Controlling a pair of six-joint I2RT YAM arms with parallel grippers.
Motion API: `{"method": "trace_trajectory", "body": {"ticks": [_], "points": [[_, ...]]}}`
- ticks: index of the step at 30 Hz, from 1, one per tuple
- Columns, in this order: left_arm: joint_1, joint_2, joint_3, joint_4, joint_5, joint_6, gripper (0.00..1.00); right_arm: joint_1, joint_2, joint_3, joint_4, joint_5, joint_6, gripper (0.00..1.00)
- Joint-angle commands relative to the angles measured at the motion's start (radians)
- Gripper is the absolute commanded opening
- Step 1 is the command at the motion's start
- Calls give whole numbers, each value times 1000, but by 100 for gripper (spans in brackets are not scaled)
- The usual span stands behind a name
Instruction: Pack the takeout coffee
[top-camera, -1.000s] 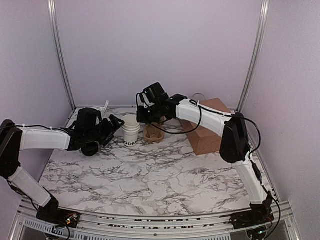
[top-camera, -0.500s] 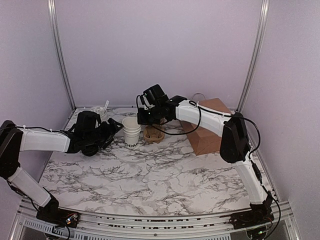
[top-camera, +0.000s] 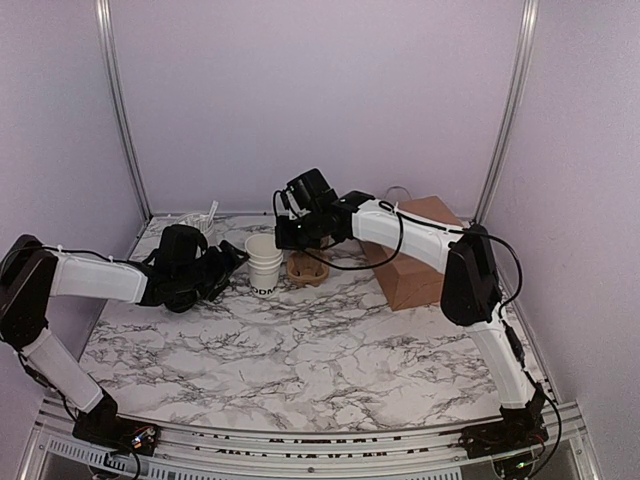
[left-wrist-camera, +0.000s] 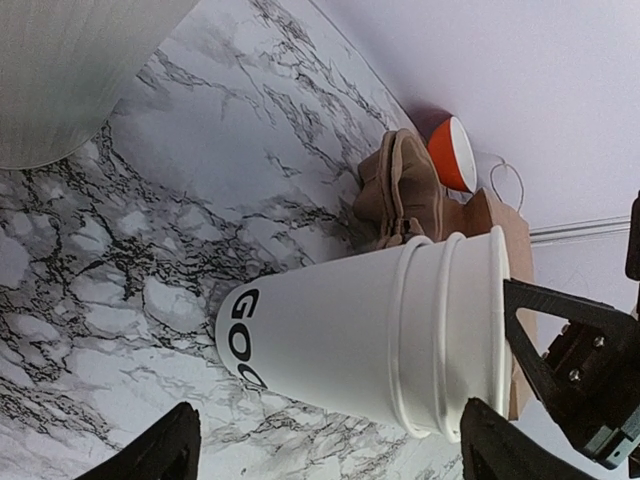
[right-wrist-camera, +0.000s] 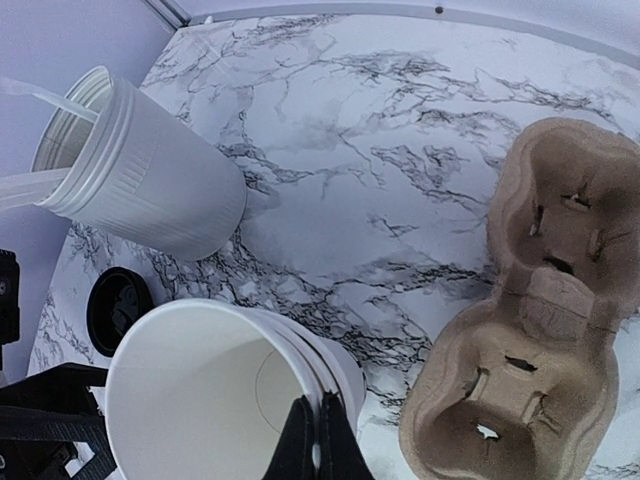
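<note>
1. My left gripper (top-camera: 236, 262) has crept down over the last second. Its jaws have drawn in a touch from full spread but are still wide apart, with nothing held.
2. The takeout coffee cup (left-wrist-camera: 370, 330) stands upright straight ahead of that gripper, between its two fingers. I see no contact on either side. The cup has not shifted.
3. The black lid (right-wrist-camera: 122, 310) lies flat on the marble beside the cup, down near the left gripper. The cup's mouth is still uncovered.
4. My right gripper (right-wrist-camera: 320, 440) is fully closed, with its tips at the cup's rim, and has held its place. I can't tell whether it pinches the wall or only rests there.
5. The pulp cup tray (right-wrist-camera: 540, 330) sits just off to the right gripper's side, with all of its wells that I can see empty.
6. My read: the left is settling in for a side grasp while the right steadies the rim. Lidding and seating in the tray are both still ahead.
</note>
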Motion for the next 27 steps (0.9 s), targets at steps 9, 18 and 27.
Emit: {"method": "trace_trajectory", "body": {"ticks": [9,18,27], "points": [[-3,34,10,29,6,-11,90,20,-83,-3,30,-5,-1,0],[-5,51,-11,12,5,-21,90,21,-96,1,36,-13,-2,0],[-9,53,-16,-9,-3,-15,90,21,-105,2,43,-20,-1,0]]}}
